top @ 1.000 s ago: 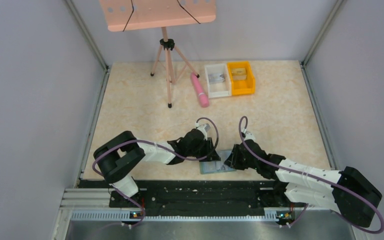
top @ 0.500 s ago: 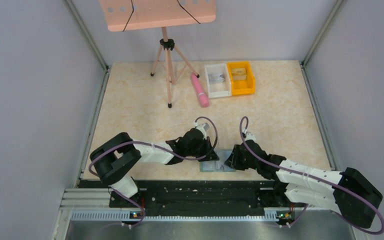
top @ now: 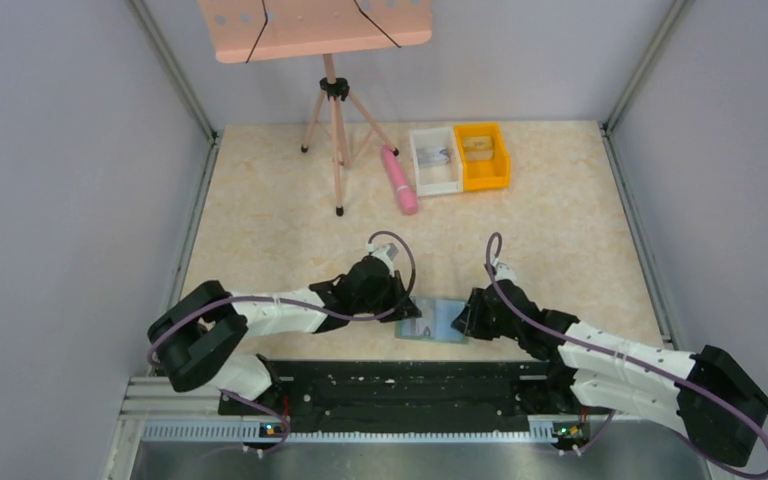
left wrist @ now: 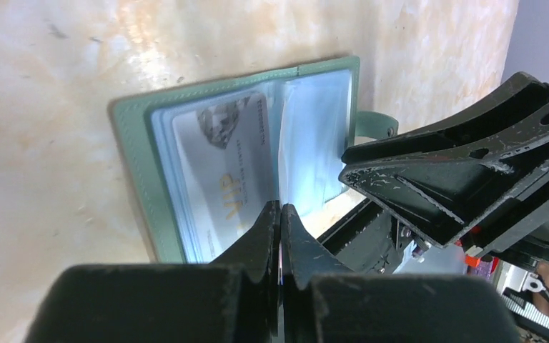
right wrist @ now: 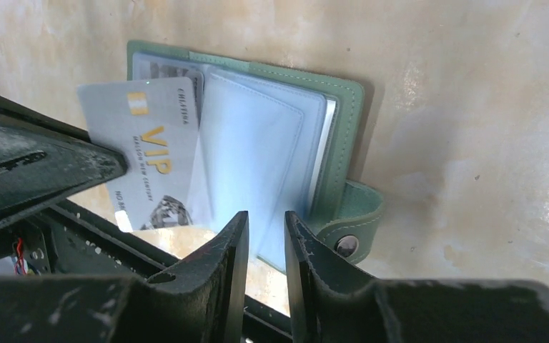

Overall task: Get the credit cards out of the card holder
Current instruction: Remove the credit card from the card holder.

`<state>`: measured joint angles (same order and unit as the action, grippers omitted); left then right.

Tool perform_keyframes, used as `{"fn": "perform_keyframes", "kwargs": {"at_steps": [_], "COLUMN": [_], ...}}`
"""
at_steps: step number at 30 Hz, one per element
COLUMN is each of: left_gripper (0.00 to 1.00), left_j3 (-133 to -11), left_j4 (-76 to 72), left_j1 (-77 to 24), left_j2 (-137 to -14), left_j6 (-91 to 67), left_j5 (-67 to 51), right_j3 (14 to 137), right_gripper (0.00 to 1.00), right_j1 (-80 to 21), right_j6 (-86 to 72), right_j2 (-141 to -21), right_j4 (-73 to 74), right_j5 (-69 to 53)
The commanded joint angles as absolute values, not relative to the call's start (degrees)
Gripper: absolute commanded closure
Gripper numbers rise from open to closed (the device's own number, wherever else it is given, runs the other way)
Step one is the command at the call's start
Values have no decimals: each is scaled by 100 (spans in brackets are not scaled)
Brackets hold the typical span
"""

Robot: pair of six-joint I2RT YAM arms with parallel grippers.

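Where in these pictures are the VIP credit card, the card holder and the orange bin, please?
credit card [right wrist: 150, 161]: right wrist view, on its gold VIP print.
card holder [right wrist: 257, 157]: right wrist view, on its pale blue inner pocket.
orange bin [top: 486, 183]: top external view, on its near wall.

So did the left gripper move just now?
Yes. The left gripper, pinching a credit card, slid left, measured against the tripod foot.

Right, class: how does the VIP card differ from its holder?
The card is pale grey with gold lettering; the holder is green with blue pockets. The card is about half the open holder's size. The card sticks out at a tilt; the holder lies open flat. Both are thin rectangles.
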<state>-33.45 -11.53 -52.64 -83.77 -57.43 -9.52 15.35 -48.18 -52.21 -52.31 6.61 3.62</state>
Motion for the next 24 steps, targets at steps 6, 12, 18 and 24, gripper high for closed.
{"fn": "perform_keyframes", "kwargs": {"at_steps": [6, 12, 18, 24], "left_gripper": [100, 100, 100, 100], "left_j3": [-3296, -3286, -2737, -2220], "left_j4": [-580, -256, -1214, -2419], "left_j1": [-5168, -5160, -5159, -5159], "left_j2": [-7256, -6744, -5956, -5422], "left_j6": [-6024, -6137, -6879, -7363], "left_j5": [-135, 673, 1035, 1453], "right_j3": [1729, 1579, 1205, 693], "right_gripper": [74, 69, 56, 47], "right_j1": [-4739, -4745, -4740, -4743], "right_j6": [-5031, -5016, -5163, -5532], "right_j2": [-4903, -4311, -3603, -2817], "right_j4": [352, -229, -1376, -2468], "right_j5": [328, 418, 608, 1078]}}
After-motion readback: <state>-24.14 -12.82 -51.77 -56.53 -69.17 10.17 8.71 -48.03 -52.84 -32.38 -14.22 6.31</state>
